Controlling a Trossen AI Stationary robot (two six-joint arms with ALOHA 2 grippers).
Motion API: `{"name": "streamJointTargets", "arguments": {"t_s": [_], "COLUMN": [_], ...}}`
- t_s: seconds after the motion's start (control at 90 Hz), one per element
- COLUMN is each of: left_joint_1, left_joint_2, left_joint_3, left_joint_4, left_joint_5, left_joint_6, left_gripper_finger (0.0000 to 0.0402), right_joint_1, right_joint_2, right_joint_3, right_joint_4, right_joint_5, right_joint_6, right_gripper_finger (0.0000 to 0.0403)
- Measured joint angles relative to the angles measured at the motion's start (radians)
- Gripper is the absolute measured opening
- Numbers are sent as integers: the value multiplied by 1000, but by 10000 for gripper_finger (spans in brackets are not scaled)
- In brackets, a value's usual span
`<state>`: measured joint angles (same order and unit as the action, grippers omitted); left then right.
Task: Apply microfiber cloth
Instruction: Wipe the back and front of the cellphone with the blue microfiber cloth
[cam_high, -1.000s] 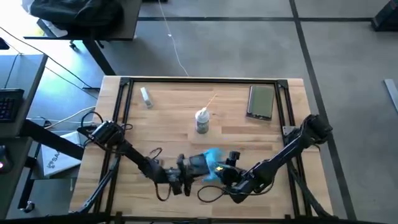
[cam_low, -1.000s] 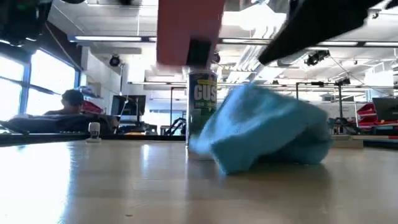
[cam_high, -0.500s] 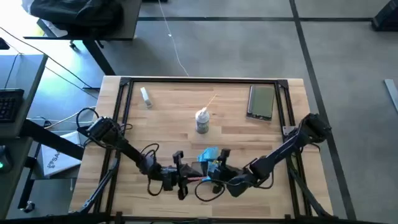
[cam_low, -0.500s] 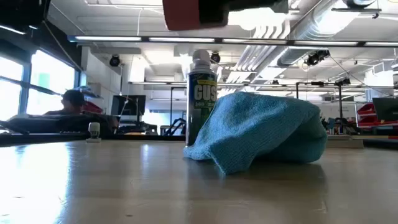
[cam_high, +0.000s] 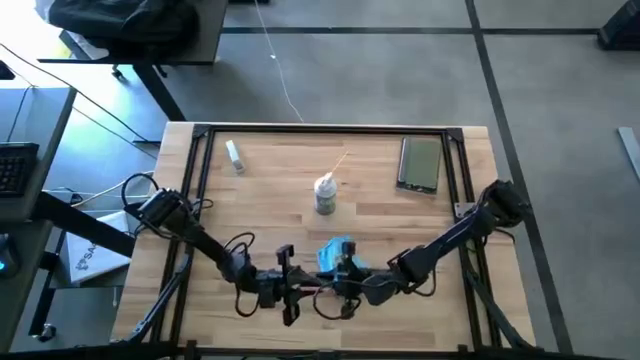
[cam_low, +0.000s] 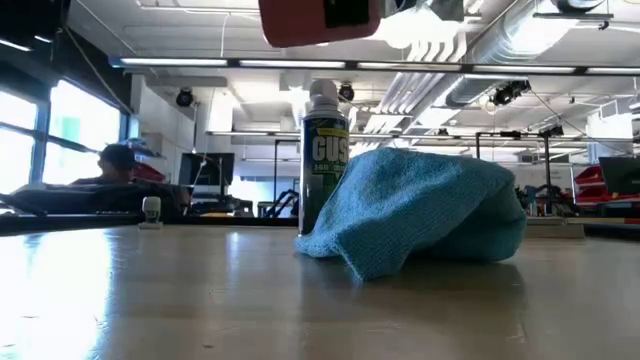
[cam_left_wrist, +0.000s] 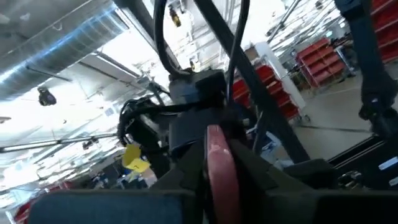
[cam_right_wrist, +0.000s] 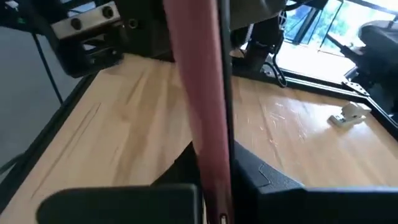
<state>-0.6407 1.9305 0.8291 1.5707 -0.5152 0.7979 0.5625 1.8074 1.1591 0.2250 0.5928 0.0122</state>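
Just one cloth (cam_high: 335, 251) here, a rumpled turquoise heap lying flat on the table (cam_high: 260, 215), not held by anything. It's a bit nearer the front edge than the can (cam_high: 325, 195), with bare wood between them. From the low view the cloth (cam_low: 420, 215) is wider than it's tall, long axis running sideways, humped on top, and its lower hem tapers toward the can (cam_low: 325, 150).

Counting the rest: one can, one tablet-like thing off to the can's right near the far edge, one small white thing (cam_high: 234, 153) off to the can's left, one flat pinkish-red thing between the grippers, and two arms.

Both grippers sit past the cloth from the can, by the front edge. The right gripper (cam_high: 347, 285) is just beside the cloth, and I can't tell if it touches. The left gripper (cam_high: 288, 292) is further left, clear of it. Can't tell if either one is open or closed.

Plenty of open wood left and right of the can. One person (cam_low: 115, 160) is in the room behind.
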Motion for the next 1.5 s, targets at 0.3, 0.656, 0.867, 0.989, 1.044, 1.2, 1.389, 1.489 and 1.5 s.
{"name": "streamJointTargets", "arguments": {"t_s": [0.3,0.656,0.867,0.989,1.044,1.2,1.389,1.489,1.5], "left_joint_1": [-41,-17,26,33,32,33,39,38,36], "left_joint_2": [-2,0,0,0,0,0,-2,-2,-2], "left_joint_3": [2,0,0,0,0,0,2,3,3], "left_joint_4": [1,-90,-134,-131,-119,-121,-201,-195,-188], "left_joint_5": [-169,-131,-32,-25,-25,-31,-58,-88,-93], "left_joint_6": [0,-200,-289,-276,-256,-247,-257,-228,-217], "left_gripper_finger": [84,143,140,126,117,77,13,11,11], "right_joint_1": [2,-2,-13,-13,-13,-14,-14,-15,-15], "right_joint_2": [-81,-83,-83,-83,-83,-83,-81,-81,-81], "right_joint_3": [-2,-1,-1,-1,-1,-1,-3,-3,-3], "right_joint_4": [-65,-56,-38,-51,-63,-59,-58,-58,-59], "right_joint_5": [-4,-41,-91,-91,-90,-90,-86,-67,-64], "right_joint_6": [-12,10,9,14,14,12,-9,8,11], "right_gripper_finger": [2,1,1,1,1,0,5,24,27]}}
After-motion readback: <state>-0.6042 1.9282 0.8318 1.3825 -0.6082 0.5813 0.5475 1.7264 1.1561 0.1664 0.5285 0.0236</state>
